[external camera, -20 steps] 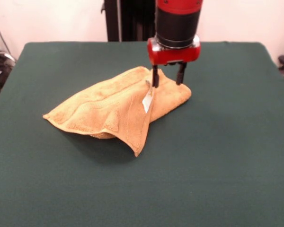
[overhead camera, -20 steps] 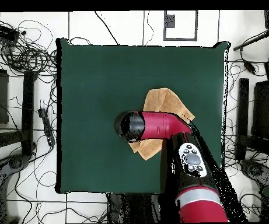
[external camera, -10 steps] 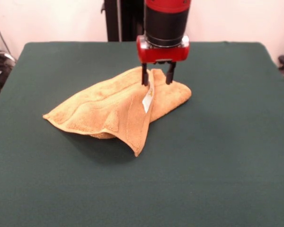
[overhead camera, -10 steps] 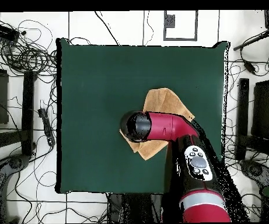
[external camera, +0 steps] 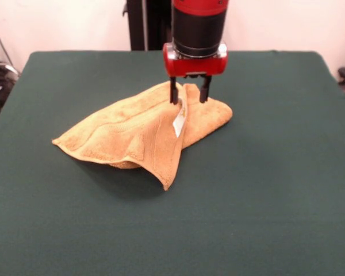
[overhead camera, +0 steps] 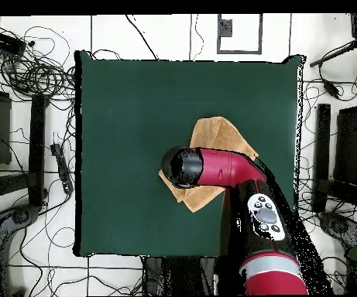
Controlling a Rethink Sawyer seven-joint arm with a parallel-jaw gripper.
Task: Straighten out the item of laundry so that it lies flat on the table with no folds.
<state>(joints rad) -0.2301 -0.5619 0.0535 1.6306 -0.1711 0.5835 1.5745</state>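
Note:
The item of laundry (external camera: 135,135) is a golden-tan towel, folded and bunched near the middle of the dark green table (external camera: 264,190). A flap hangs forward to a point, and a small white tag (external camera: 179,123) shows on its fold. My gripper (external camera: 188,98) is open, its two dark fingers standing apart over the towel's far ridge, one on each side of the fold by the tag, tips at the cloth. In the overhead view the arm (overhead camera: 228,168) covers the towel's (overhead camera: 220,135) middle and hides the gripper.
Cables and dark stands (overhead camera: 26,69) lie on the floor around the table (overhead camera: 127,100). A black post (external camera: 144,23) rises behind the table's far edge.
The gripper has shifted left in the front view along the towel's ridge, most of it in the first half second. The towel has not moved.

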